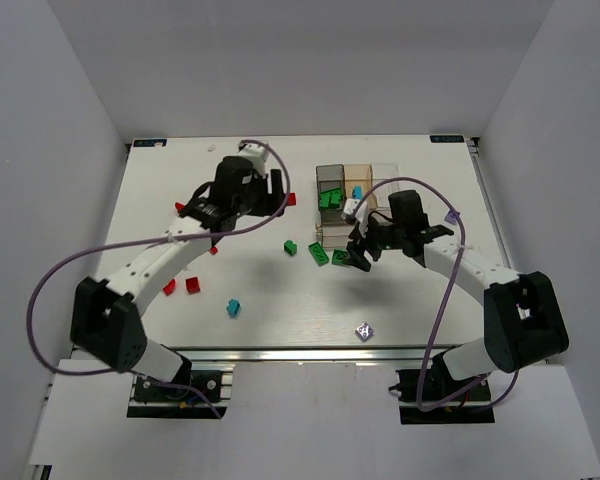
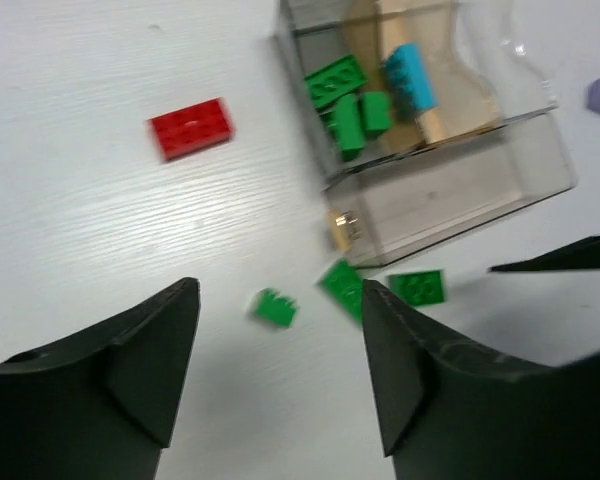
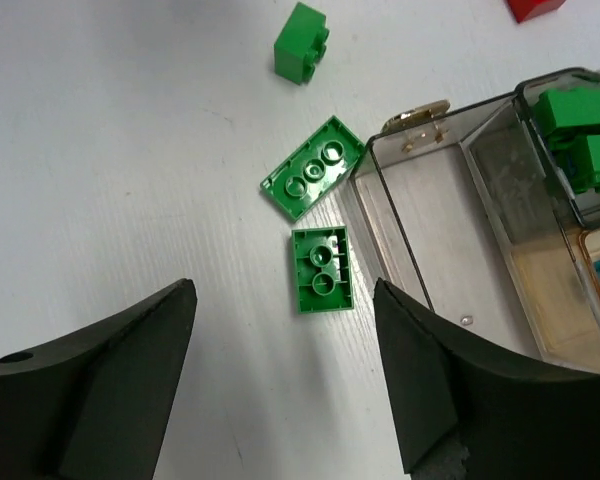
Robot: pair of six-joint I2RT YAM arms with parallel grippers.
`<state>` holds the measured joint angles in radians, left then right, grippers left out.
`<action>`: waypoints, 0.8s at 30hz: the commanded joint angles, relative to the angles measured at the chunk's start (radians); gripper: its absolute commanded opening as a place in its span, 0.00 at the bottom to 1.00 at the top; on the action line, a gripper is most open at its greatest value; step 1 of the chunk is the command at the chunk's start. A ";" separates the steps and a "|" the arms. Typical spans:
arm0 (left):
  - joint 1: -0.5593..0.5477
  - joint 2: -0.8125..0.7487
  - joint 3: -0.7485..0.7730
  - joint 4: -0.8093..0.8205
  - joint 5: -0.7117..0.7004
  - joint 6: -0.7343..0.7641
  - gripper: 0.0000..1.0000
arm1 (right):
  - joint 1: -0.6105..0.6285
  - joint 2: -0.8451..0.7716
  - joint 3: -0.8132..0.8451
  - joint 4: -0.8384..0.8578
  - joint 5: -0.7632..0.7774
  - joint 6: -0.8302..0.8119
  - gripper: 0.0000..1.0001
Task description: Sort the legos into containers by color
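The clear tray [image 1: 372, 176] stands right of the table's centre. Its smoky compartment holds green legos [image 1: 330, 198] and its tan one holds a cyan lego [image 1: 357, 191]. Three green legos lie in front of it: [image 1: 290, 247], [image 1: 319, 254], [image 1: 339, 257]. My right gripper [image 1: 364, 252] is open and empty, hovering over the upside-down green lego [image 3: 322, 270] beside the tray's long compartment [image 3: 430, 230]. My left gripper [image 1: 277, 190] is open and empty, above the table left of the tray [image 2: 460, 200], with a red lego [image 2: 190, 128] ahead of it.
Red legos lie at the left [image 1: 180, 208], [image 1: 213, 249], [image 1: 169, 287], [image 1: 193, 285], and one lies by the tray [image 1: 290, 199]. A cyan lego [image 1: 234, 307] is near the front. Small purple pieces lie at the front [image 1: 364, 331] and right [image 1: 451, 216].
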<state>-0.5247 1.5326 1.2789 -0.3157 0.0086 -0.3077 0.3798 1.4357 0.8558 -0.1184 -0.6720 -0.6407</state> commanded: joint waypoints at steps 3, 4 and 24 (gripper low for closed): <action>0.009 -0.225 -0.223 0.029 -0.149 0.094 0.82 | 0.053 0.029 0.005 0.037 0.149 -0.053 0.79; 0.009 -0.241 -0.237 0.030 -0.159 0.110 0.82 | 0.060 0.037 0.003 0.043 0.163 -0.062 0.79; 0.009 -0.272 -0.266 0.021 -0.124 0.140 0.83 | 0.156 0.235 0.032 0.148 0.390 -0.082 0.68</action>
<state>-0.5125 1.2938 1.0218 -0.3119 -0.1432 -0.1726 0.5270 1.6653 0.8619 -0.0181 -0.2878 -0.6983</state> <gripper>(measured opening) 0.830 0.703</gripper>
